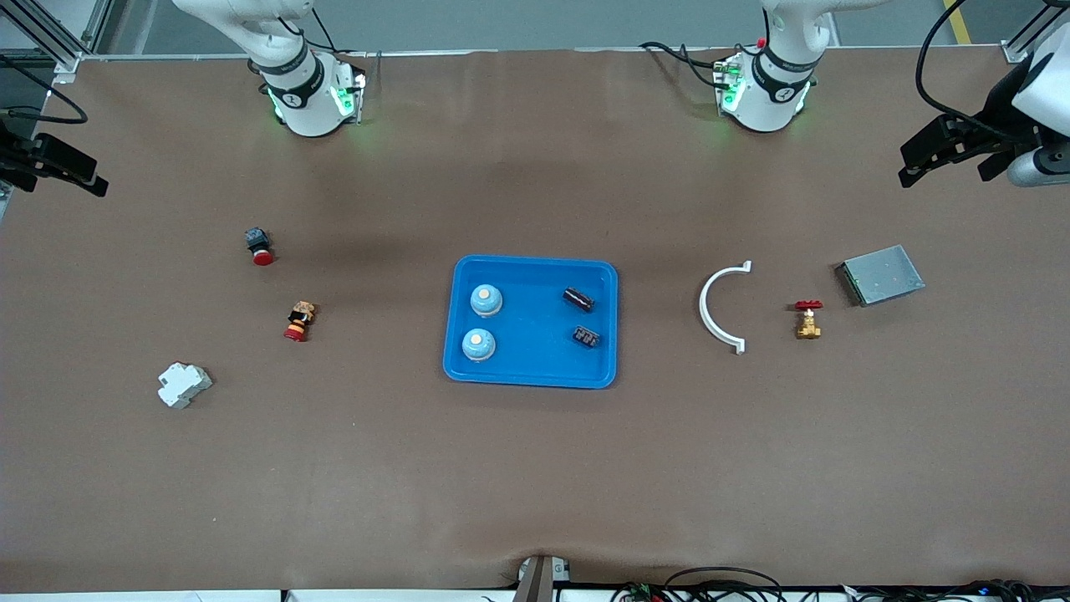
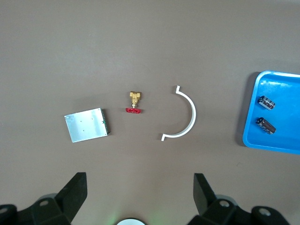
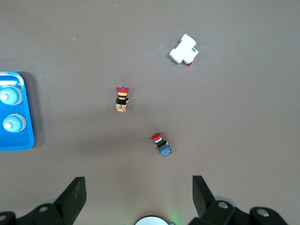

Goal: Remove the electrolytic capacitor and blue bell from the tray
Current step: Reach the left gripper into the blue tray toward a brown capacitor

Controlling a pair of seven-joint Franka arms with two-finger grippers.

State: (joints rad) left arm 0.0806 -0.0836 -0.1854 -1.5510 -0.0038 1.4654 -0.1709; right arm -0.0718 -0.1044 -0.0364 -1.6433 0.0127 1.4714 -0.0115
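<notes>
A blue tray (image 1: pixel 535 334) lies mid-table. In it stand two blue bells with cream tops (image 1: pixel 486 299) (image 1: pixel 478 344) on the side toward the right arm, and two black capacitors (image 1: pixel 578 298) (image 1: pixel 587 337) on the side toward the left arm. The left wrist view shows the capacitors (image 2: pixel 267 102) (image 2: pixel 266 125). The right wrist view shows the bells (image 3: pixel 9 97) (image 3: pixel 14 123). My left gripper (image 1: pixel 911 167) (image 2: pixel 140 180) is open and empty, held high over the left arm's end of the table. My right gripper (image 1: pixel 84 176) (image 3: pixel 139 183) is open and empty, high over the right arm's end.
Toward the left arm's end lie a white curved clip (image 1: pixel 710 309), a brass valve with a red handle (image 1: pixel 807 320) and a grey metal box (image 1: pixel 881 275). Toward the right arm's end lie a red push button (image 1: pixel 260 246), a red-and-yellow button (image 1: pixel 298 322) and a white breaker (image 1: pixel 183 385).
</notes>
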